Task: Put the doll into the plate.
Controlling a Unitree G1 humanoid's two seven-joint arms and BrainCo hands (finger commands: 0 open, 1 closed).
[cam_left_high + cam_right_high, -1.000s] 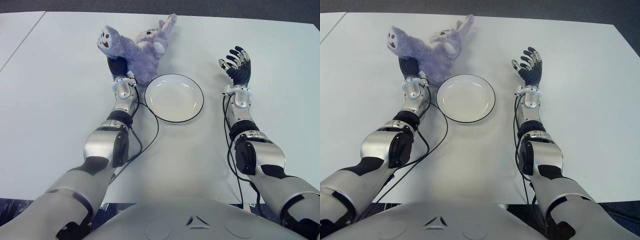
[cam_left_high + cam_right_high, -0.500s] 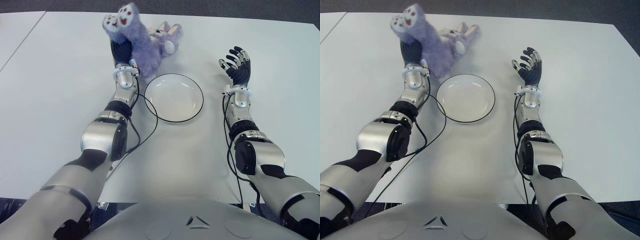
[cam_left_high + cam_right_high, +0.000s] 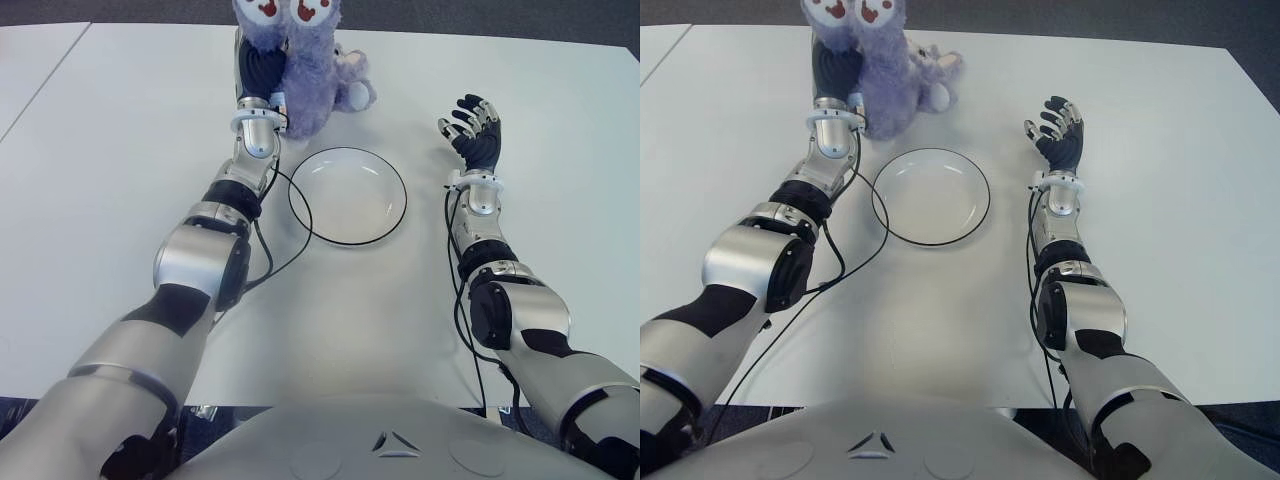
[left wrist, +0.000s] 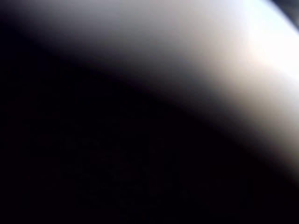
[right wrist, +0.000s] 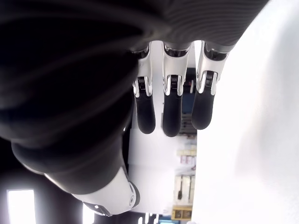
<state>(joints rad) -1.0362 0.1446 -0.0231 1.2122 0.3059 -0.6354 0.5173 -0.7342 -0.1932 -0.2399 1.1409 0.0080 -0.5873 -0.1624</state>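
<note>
Left hand [image 3: 262, 72] gripping doll [image 3: 303, 70] beyond plate [image 3: 347, 195]; right hand [image 3: 477, 135] spread

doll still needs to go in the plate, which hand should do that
Left. The left hand already grips the doll, lifted just beyond the plate. The right hand is open, empty, right of the plate.

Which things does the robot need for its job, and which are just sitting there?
Needed:
- doll, gripped in the raised left hand
- plate, bare, near the table's middle

Just there:
- right hand, open, right of the plate
- white table
</note>
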